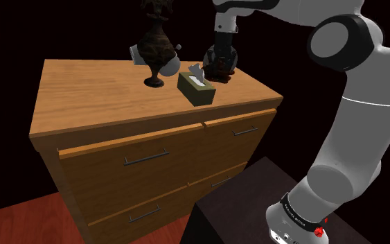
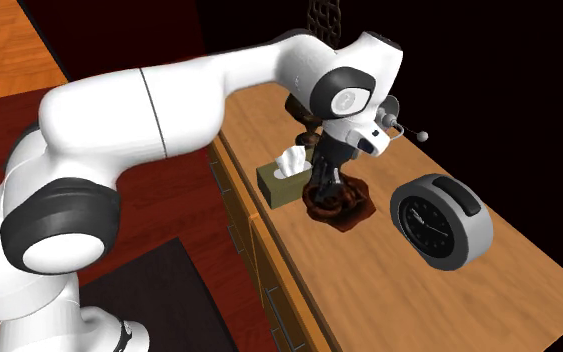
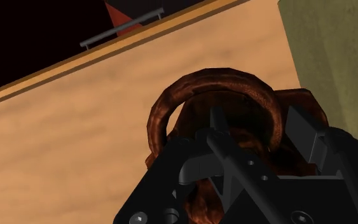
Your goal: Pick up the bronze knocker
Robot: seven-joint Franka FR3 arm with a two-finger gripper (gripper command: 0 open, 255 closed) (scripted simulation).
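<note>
1. Showing the gripper (image 3: 260, 130) nearest the lens in the wrist view, pointing down at the wooden dresser top (image 3: 75, 140), with its two black fingers (image 3: 217, 130) standing partly apart.
2. Straddling one side of the ring of the bronze knocker (image 3: 199, 89), one finger inside the ring and the other outside it, with no firm clasp to be seen.
3. Locating the bronze knocker flat on the dresser top, directly under the gripper.
4. Marking the olive tissue box (image 1: 197, 89) just beside the knocker, close against the gripper's flank, a white tissue standing up from its slot.
5. Marking the dark vase (image 1: 155, 48) upright beyond the tissue box, toward the shoulder view's left.
6. Marking the round grey clock (image 2: 439, 220) on the dresser top at the second exterior view's right, apart from the knocker.
7. Tracing the white arm (image 1: 359, 104) rising from the dark stand (image 1: 235, 208) in front of the drawers.
</note>
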